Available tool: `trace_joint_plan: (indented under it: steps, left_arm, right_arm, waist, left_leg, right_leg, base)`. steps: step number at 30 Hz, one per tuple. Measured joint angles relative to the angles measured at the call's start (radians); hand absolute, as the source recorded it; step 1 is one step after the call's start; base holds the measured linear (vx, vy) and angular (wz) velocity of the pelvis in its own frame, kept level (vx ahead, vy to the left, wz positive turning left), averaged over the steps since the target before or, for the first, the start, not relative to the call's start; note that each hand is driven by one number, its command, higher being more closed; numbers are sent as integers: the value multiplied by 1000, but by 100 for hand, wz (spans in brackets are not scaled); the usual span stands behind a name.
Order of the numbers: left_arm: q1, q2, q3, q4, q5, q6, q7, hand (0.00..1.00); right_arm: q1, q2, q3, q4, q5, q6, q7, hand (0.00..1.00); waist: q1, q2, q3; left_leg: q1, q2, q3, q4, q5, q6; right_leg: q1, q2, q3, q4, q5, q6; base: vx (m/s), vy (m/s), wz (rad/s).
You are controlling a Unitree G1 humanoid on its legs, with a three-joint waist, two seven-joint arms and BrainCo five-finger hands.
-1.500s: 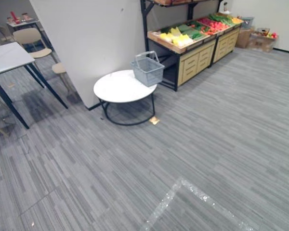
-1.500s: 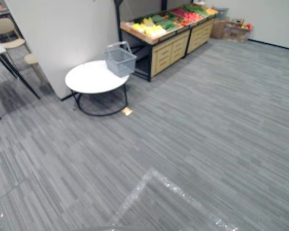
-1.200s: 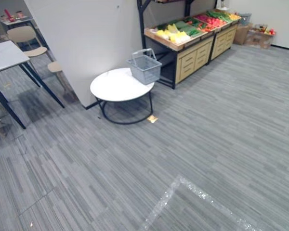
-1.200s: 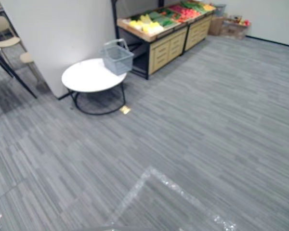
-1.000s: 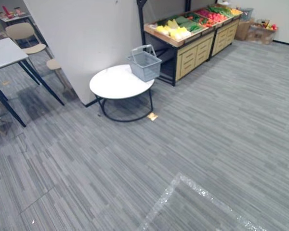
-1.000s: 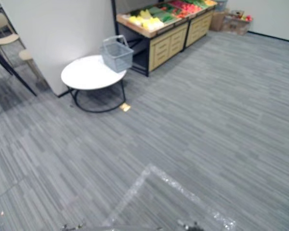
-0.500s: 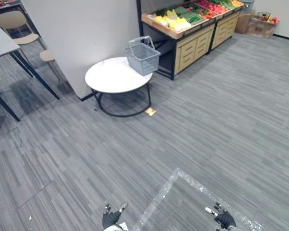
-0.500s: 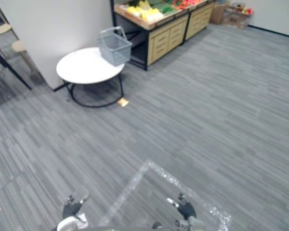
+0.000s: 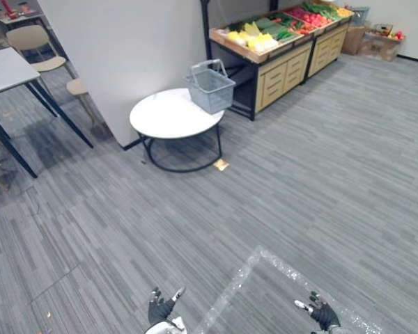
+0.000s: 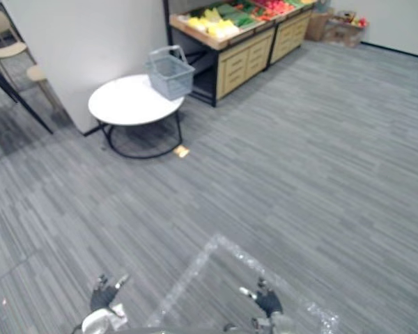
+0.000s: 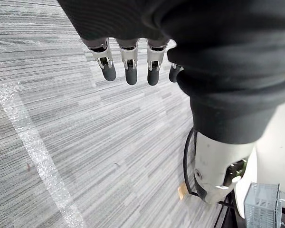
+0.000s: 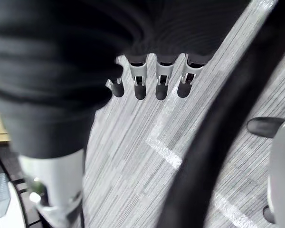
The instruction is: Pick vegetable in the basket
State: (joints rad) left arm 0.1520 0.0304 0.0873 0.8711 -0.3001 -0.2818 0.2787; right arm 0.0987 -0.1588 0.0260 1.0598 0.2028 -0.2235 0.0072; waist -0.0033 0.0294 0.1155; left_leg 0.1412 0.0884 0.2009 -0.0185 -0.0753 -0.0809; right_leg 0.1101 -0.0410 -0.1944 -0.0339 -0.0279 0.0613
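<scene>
Loosely spread, empty: left hand (image 9: 159,310), right hand (image 9: 324,316)

A grey basket (image 9: 211,86) sits at the 2 o'clock edge of a round white table (image 9: 160,120), just beside the vegetable stand (image 9: 277,75) toward 1 o'clock. Low down, two hands hang over the carpet (image 9: 320,181) with fingers spread — left hand (image 9: 159,308) at 7 o'clock, right hand (image 9: 322,314) at 5.
</scene>
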Motion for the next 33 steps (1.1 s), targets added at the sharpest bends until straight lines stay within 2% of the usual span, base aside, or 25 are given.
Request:
trace_joint_plan:
  steps: [3, 6, 7, 8, 11, 12, 13, 14, 15, 16, 18, 19, 21, 22, 24, 26, 27, 28, 29, 30, 31, 32, 33]
  left_arm:
    - [-13, -1, 18, 11, 0, 1, 17, 0]
    - [-32, 1, 50, 35, 0, 1, 31, 0]
    - [-40, 1, 66, 37, -1, 1, 34, 0]
    - [-41, 0, 72, 37, -1, 1, 35, 0]
    - [-11, -16, 124, 38, 0, 9, 52, 0]
    - [-7, -18, 134, 42, 0, 12, 56, 0]
    - [-8, -23, 157, 51, 0, 24, 61, 0]
    - [-10, -28, 164, 51, 0, 26, 67, 0]
    - [-9, -33, 164, 52, 0, 29, 69, 0]
    - [-8, -39, 154, 64, 1, 31, 69, 0]
    - [-9, -44, 152, 71, 3, 31, 70, 0]
    - [1, -43, 153, 80, 3, 31, 71, 0]
    - [23, -45, 153, 112, 9, 32, 73, 0]
    - [35, -52, 153, 137, 10, 37, 73, 0]
    - [44, -60, 152, 182, 10, 53, 73, 0]
    - [67, -62, 155, 210, 15, 71, 72, 0]
    - [87, -45, 167, 209, 34, 77, 70, 0]
    - [116, -32, 166, 209, 46, 77, 68, 0]
    - [119, -21, 179, 204, 47, 79, 68, 0]
    - [110, -7, 183, 202, 52, 79, 68, 0]
    - [96, 8, 180, 193, 60, 80, 67, 0]
    - [89, 11, 172, 187, 67, 80, 66, 0]
    - [76, 16, 152, 175, 71, 82, 63, 0]
  right_arm:
    - [-24, 0, -40, 28, -4, 14, -6, 0]
    - [-30, 0, -73, 56, -3, 16, -12, 0]
    - [-19, 2, -88, 59, -2, 19, -14, 0]
    - [-14, 1, -94, 61, -2, 21, -15, 0]
    - [-6, -23, -84, 91, -3, 29, -20, 0]
    - [-4, -28, -76, 91, -4, 31, -20, 0]
    - [7, -28, -67, 97, -6, 37, -22, 0]
    - [5, -30, -54, 101, -7, 44, -22, 0]
    - [2, -31, -52, 97, -7, 44, -22, 0]
    - [-10, -34, -48, 96, -7, 45, -25, 0]
    - [-49, -43, -34, 94, -7, 45, -32, 0]
    - [-84, -44, -12, 92, -7, 42, -36, 0]
    - [-118, -35, 16, 82, -8, 34, -42, 0]
    - [-127, -33, 33, 76, -9, 31, -42, 0]
    - [-133, -31, 53, 76, -12, 28, -42, 0]
    - [-129, -26, 66, 77, -35, 28, -42, 0]
    - [-117, -15, 73, 78, -48, 28, -42, 0]
    - [-91, 2, 73, 86, -52, 27, -42, 0]
    - [-82, 17, 70, 94, -76, 23, -43, 0]
    - [-74, 27, 69, 95, -90, 22, -44, 0]
    - [-64, 37, 51, 91, -88, 19, -45, 0]
    - [-64, 37, 50, 90, -89, 19, -46, 0]
    - [-62, 40, 46, 83, -91, 18, -47, 0]
  waist:
    - [-6, 9, 19]
    - [-22, 3, 46]
    - [-23, 2, 52]
    - [-20, 5, 55]
    - [-14, 43, 75]
    - [-14, 47, 82]
    - [-16, 40, 96]
    - [-6, 5, 109]
    - [-3, -6, 110]
    - [6, -2, 117]
    - [20, 21, 122]
    - [37, 32, 122]
    - [42, 47, 121]
    - [50, 64, 118]
    - [64, 84, 117]
    - [74, 76, 110]
    - [87, 31, 86]
    - [96, -6, 37]
    - [90, -37, 11]
    - [81, -48, 11]
    - [76, -61, 13]
    - [69, -66, 14]
    - [58, -71, 20]
  left_leg:
    - [-51, 6, 0, 27, 4, 0]
    - [-72, 12, -17, 68, -3, -11]
    - [-109, 24, -27, 142, -39, -9]
    - [-126, 36, -26, 183, -59, -13]
    - [-175, 112, -16, 349, -167, -41]
    - [-177, 115, -20, 388, -173, -43]
    - [-238, 123, -22, 544, -121, -41]
    - [-331, 104, -24, 690, -15, -45]
    - [-364, 91, -26, 725, -3, -46]
    - [-410, 65, -29, 718, -21, -44]
    - [-439, 50, -23, 537, -10, -40]
    - [-437, 53, -25, 359, 18, -20]
    - [-436, 74, -38, 127, 76, -29]
    - [-444, 101, -60, 45, 79, -36]
    - [-469, 139, -73, 51, 79, -36]
    - [-461, 141, -64, 98, 97, -11]
    - [-462, 105, -32, 152, 172, 8]
    - [-467, 58, -5, 173, 172, 7]
    - [-458, 5, 9, 185, 161, 30]
    - [-429, -29, 12, 191, 141, 52]
    - [-382, -58, 19, 207, 99, 86]
    - [-354, -69, 21, 212, 73, 97]
    - [-283, -96, 8, 209, 29, 121]
  right_leg:
    - [-78, -5, 1, 86, -26, -20]
    - [-108, -14, -16, 162, -71, -30]
    - [-127, -14, -21, 197, -106, -36]
    - [-129, -9, -21, 210, -115, -41]
    - [-108, 45, -16, 239, -140, -66]
    - [-101, 48, -14, 249, -154, -74]
    - [-86, 37, -17, 248, -160, -84]
    - [-71, 1, -10, 234, -160, -85]
    - [-61, -11, -6, 227, -160, -85]
    - [-51, -34, 8, 221, -160, -86]
    - [-45, -40, 19, 219, -166, -76]
    - [-43, -36, 31, 216, -171, -68]
    - [-13, -13, 36, 188, -180, -54]
    - [7, 9, 41, 172, -192, -41]
    - [40, 25, 47, 171, -229, -12]
    - [82, 2, 77, 182, -280, 18]
    - [88, -59, 97, 197, -317, 31]
    - [82, -109, 116, 218, -319, 30]
    - [20, -167, 140, 351, -293, 32]
    - [-19, -198, 157, 480, -249, 18]
    - [-75, -228, 169, 655, -138, -13]
    - [-103, -246, 164, 737, -54, -28]
    - [-141, -284, 140, 896, 117, -45]
  base:
    - [-53, -19, -6]
    - [-89, -53, 17]
    - [-79, -64, 17]
    - [-74, -94, 4]
    - [-4, -104, -20]
    - [37, -42, 2]
    - [5, -44, 6]
    - [11, -59, 4]
    - [92, -76, -4]
    - [147, -7, 1]
    - [147, 40, -18]
    - [160, 62, -36]
    - [306, 118, -21]
    - [350, 165, -9]
    - [421, 273, -17]
    - [510, 359, -35]
    - [594, 371, -52]
    - [746, 386, -51]
    - [781, 368, -16]
    - [773, 367, 14]
    - [511, 275, 28]
    - [606, 310, 31]
    - [469, 229, 30]
